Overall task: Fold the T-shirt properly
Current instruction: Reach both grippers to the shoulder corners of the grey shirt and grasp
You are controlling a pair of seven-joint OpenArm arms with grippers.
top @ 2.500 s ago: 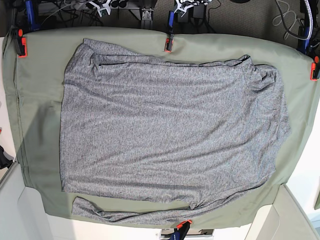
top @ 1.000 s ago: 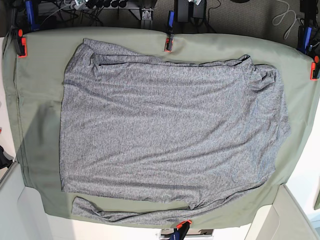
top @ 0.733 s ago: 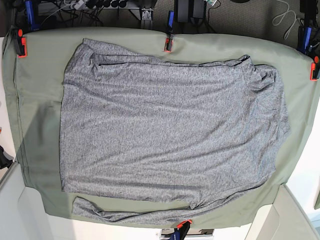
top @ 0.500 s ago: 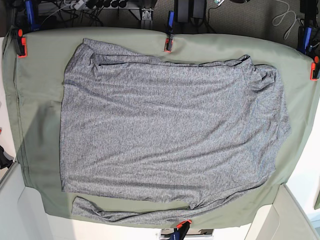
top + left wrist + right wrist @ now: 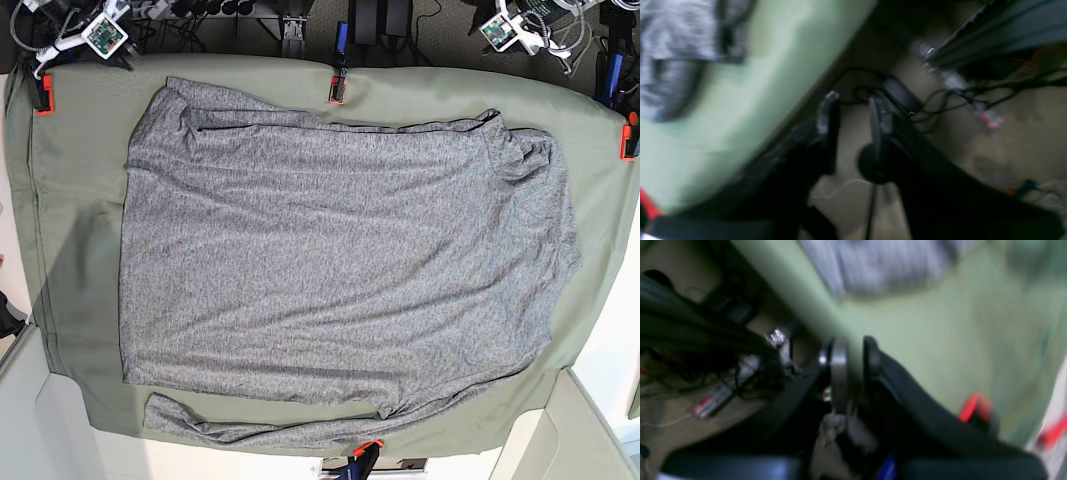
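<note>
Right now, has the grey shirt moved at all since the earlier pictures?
No. The grey shirt lies just as before; its top edge sits the same below the middle red clamp.

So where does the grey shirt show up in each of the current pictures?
Left wrist view: the grey shirt is a crumpled bit, top left corner.
Right wrist view: an edge at the top, right of centre.
Base view: spread across the middle.
Shared landmark: the green cloth, under the shirt in every view.
</note>
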